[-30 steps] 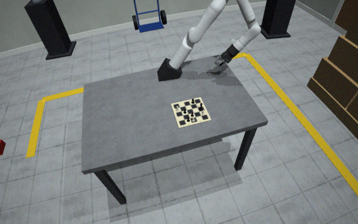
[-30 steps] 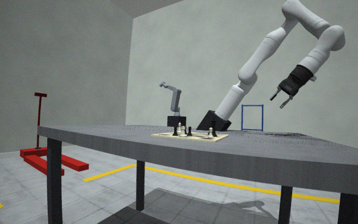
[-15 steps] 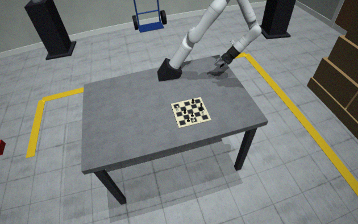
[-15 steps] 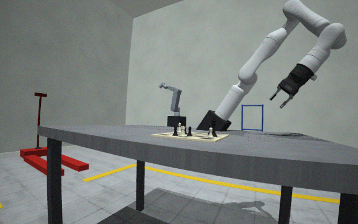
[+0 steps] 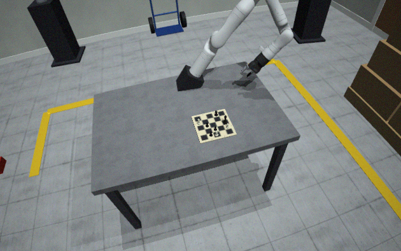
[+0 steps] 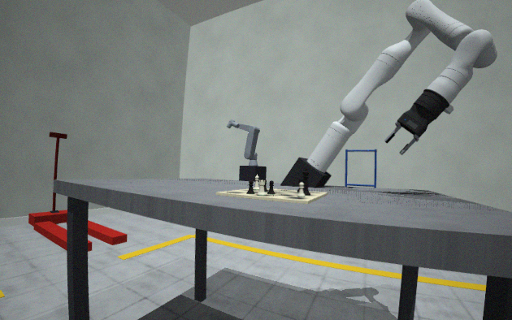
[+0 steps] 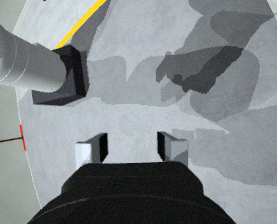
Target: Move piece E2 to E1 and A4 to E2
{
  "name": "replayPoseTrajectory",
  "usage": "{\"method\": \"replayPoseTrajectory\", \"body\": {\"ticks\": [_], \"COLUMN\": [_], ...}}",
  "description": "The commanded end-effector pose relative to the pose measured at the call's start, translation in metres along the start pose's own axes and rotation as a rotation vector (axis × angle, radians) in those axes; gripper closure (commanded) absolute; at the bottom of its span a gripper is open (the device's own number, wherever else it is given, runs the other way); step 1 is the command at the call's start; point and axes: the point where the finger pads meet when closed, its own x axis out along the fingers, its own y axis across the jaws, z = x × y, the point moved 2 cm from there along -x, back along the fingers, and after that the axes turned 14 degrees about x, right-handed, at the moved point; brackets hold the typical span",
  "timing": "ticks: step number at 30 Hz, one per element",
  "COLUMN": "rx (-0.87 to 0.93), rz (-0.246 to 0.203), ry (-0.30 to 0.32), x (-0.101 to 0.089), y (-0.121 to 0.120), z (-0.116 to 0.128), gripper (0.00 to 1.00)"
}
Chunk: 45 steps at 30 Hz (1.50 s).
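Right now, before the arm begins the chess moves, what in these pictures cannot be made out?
- Square labels on the chessboard: too small in the top view, edge-on in the exterior view.
- Piece types and exact squares: too small in both views; pieces overlap in the exterior view.
- The board: outside the wrist view, which shows the table, shadows and the open, empty claw.
- The arm's upper links: cut off by the top view's edge.
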Motion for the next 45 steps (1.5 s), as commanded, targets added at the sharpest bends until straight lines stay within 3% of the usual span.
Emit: {"method": "replayPoseTrajectory", "body": {"ticks": [1, 45], "rx": [0.004, -0.015], "rz": [0.001, 0.015], "ry": [0.002, 0.018], "x": [0.001, 0.006], "y": [0.001, 0.009], "z": [0.006, 0.050], "gripper": [0.00, 0.00]}}
